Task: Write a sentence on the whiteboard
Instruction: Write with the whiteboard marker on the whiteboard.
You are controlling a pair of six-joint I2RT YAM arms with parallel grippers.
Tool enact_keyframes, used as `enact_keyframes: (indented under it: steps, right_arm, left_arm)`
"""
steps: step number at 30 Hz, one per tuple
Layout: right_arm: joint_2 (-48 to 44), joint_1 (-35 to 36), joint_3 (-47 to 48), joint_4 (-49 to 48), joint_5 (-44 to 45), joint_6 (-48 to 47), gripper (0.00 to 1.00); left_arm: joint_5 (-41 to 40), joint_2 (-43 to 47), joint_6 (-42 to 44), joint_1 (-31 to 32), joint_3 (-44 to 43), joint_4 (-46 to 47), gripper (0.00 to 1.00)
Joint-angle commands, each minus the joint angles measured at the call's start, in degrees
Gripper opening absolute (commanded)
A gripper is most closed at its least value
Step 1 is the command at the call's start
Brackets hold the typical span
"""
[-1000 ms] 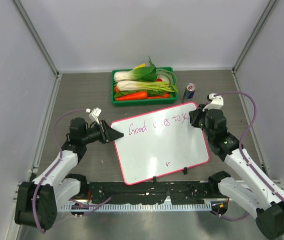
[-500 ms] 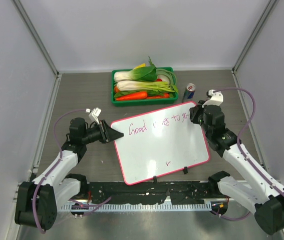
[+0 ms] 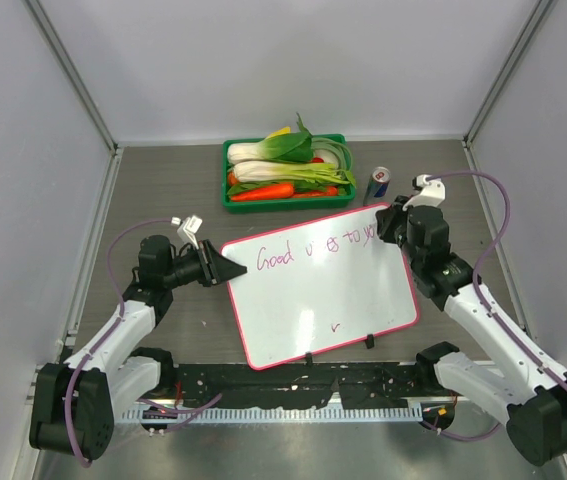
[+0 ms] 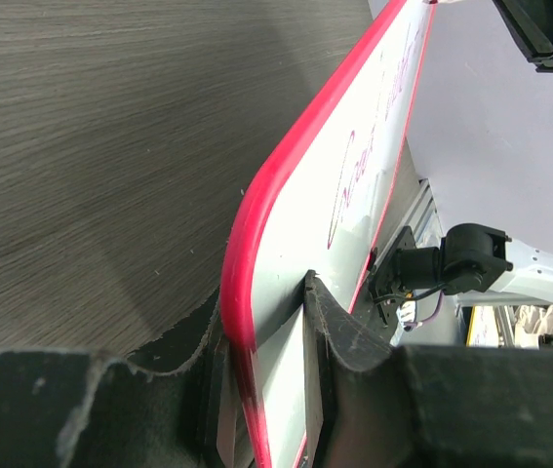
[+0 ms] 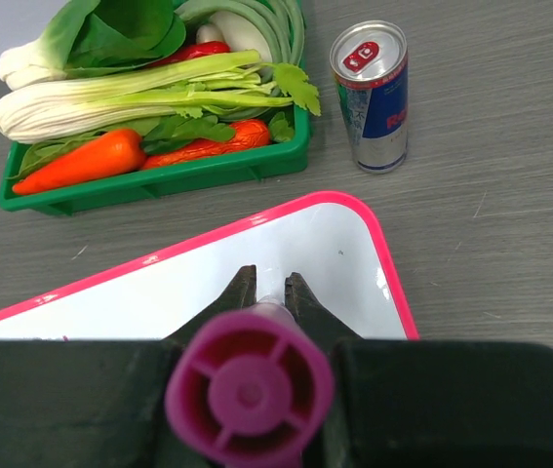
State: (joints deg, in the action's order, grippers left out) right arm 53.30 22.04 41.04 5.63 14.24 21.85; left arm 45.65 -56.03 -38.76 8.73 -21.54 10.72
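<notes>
One green tray [image 3: 284,203] sits at the far side of the table, heaped with vegetables. The right wrist view shows one orange carrot [image 5: 76,161], one bok choy [image 5: 91,39], a bundle of pale green stalks [image 5: 139,97] and an orange-red piece [image 5: 219,140] half under leaves. One drink can [image 3: 379,184] stands upright just to the right of the tray, apart from it.

One whiteboard [image 3: 313,300] is held tilted and askew over the middle of the table, near side of the tray, with two black clips [image 3: 308,356] on its near edge. One sentence [image 3: 275,256] in purple runs along its far edge. "Good" reads clearly, but gaps break up the middle word. One small purple tick [image 3: 335,325] sits alone lower down.

Two grippers are at work. The left gripper [image 3: 225,268] is clamped on the board's left edge, one finger on each face. The right gripper [image 5: 269,291] grips one purple marker [image 5: 249,385] over the board's far right corner, at the end of the writing.
</notes>
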Motion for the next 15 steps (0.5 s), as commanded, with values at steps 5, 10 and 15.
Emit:
enact_keyframes:
  steps: [5, 10, 15]
  right_arm:
    - [-4.2, -0.5, -0.5, -3.1, 1.9, 1.0, 0.01]
    - [-3.9, -1.0, -0.9, -2.7, 2.1, 1.2, 0.02]
    - [-2.8, -1.7, -1.0, -1.9, 2.5, 0.9, 0.01]
  left_arm:
    - [-10.5, -1.3, 8.6, -1.0, 0.8, -1.1, 0.0]
    - [-10.5, -1.3, 8.6, -1.1, 0.9, -1.0, 0.0]
    - [-10.5, -0.9, 8.5, -1.1, 0.9, -1.1, 0.0]
